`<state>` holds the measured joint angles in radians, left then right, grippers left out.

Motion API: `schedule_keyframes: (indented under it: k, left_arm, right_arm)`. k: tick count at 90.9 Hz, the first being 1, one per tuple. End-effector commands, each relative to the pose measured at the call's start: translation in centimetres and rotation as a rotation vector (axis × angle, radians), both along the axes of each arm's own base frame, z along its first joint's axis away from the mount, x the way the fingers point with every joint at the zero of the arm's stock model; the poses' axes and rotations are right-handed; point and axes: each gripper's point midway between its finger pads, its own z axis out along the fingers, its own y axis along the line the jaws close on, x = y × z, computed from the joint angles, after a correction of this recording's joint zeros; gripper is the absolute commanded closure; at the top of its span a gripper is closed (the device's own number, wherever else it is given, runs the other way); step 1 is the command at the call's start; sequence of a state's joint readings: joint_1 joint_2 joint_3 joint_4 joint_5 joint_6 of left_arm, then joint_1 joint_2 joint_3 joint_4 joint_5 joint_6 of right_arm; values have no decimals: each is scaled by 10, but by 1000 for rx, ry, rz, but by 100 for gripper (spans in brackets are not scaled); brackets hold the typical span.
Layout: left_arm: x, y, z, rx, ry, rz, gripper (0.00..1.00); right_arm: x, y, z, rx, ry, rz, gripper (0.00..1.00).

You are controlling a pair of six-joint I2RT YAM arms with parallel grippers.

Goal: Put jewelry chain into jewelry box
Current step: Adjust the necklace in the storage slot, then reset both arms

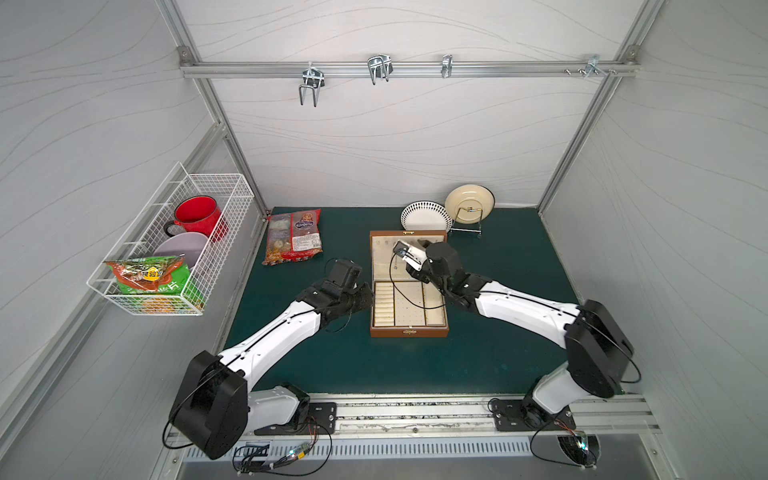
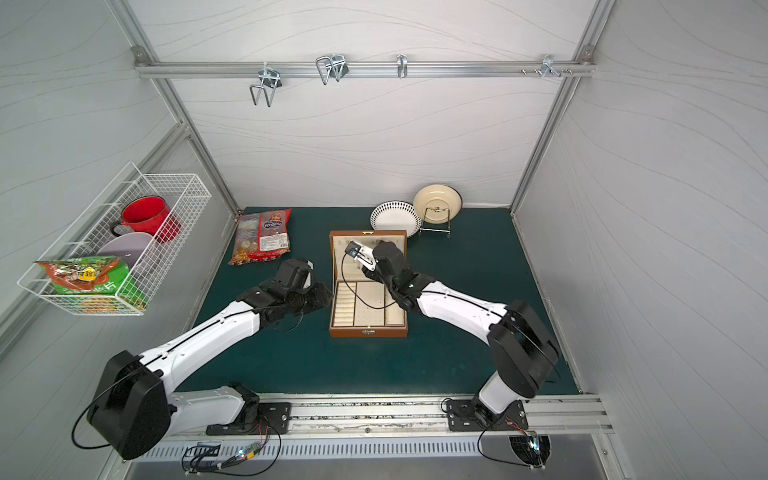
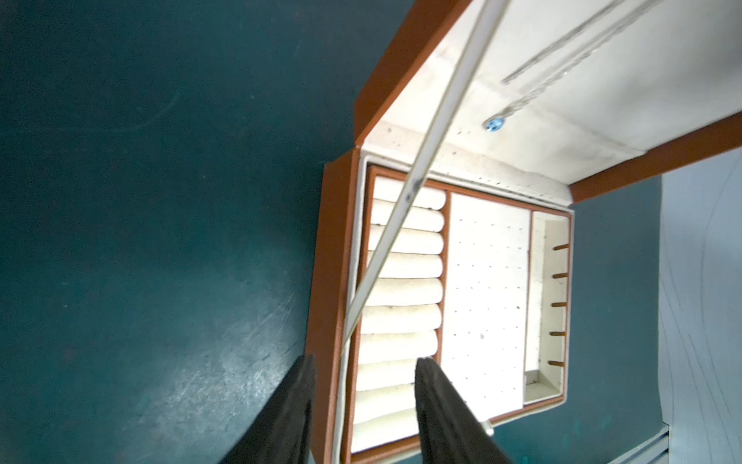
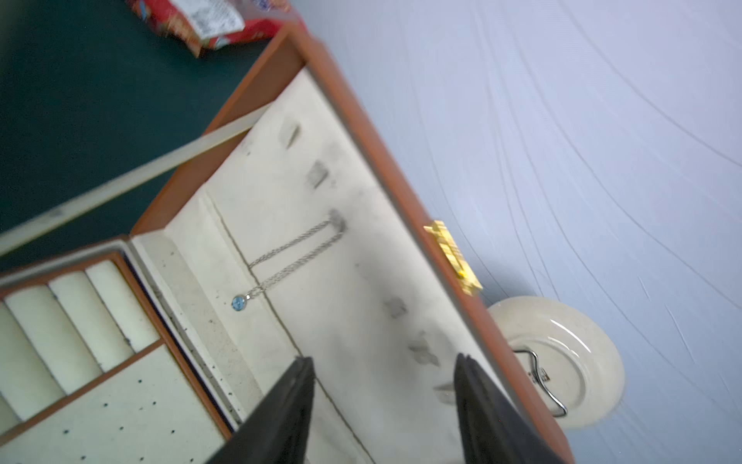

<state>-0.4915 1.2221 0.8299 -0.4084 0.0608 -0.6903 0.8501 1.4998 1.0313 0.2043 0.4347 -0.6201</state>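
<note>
Black tapered right gripper [image 4: 383, 357] fronts thin looped silvery jewelry chain [image 4: 297, 251].

The jewelry box [image 1: 390, 331], a brown wooden case lined in cream, sits open near the middle of the green mat [image 1: 498, 357]. Its lid [image 1: 380, 245] stands upright at the 12 o'clock edge, and the gold clasp [image 1: 409, 331] faces 6 o'clock. The tray holds ring rolls [image 1: 383, 305] at 9 o'clock, a dotted panel in the centre and a narrow undivided compartment at 3 o'clock. The jewelry chain [image 4: 295, 251], thin and silvery, hangs doubled from a small hook [image 4: 339, 221] on the lid lining, its round blue pendant [image 4: 239, 302] lowest.
</note>
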Motion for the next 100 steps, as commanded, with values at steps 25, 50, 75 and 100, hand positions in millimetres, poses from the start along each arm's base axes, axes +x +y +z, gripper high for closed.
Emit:
schedule_keyframes:
  k: [25,50,75,100]
  left_arm:
    - [9,66,89,218,-206,160,24]
    - [37,172,63,526,-319,494,0]
    - [69,219,-11,740,-277,456,0]
    - [101,213,-26,749,-440,367,0]
  right_arm:
    - [-55,-110,35,339,86,-244,1]
    - [-51,-254,-2,608,54,-682,1]
    - [-13,-341,-90,672,135,-1053,1]
    - [31,-335,-126,602,105,-977,1]
